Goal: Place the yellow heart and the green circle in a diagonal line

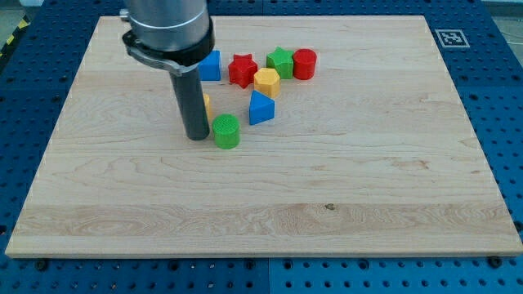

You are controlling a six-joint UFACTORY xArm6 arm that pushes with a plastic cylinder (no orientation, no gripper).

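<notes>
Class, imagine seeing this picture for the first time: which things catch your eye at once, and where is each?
First the thick dark rod, coming down from the view's top left, my tip just left of the green circle. Next the bright cluster near the board's top centre: red star, green star, red cylinder, yellow hexagon and two blue blocks. A sliver of yellow peeks out behind the rod.

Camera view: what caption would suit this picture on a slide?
My tip rests just left of the green circle, hiding most of the yellow heart behind the rod.
</notes>
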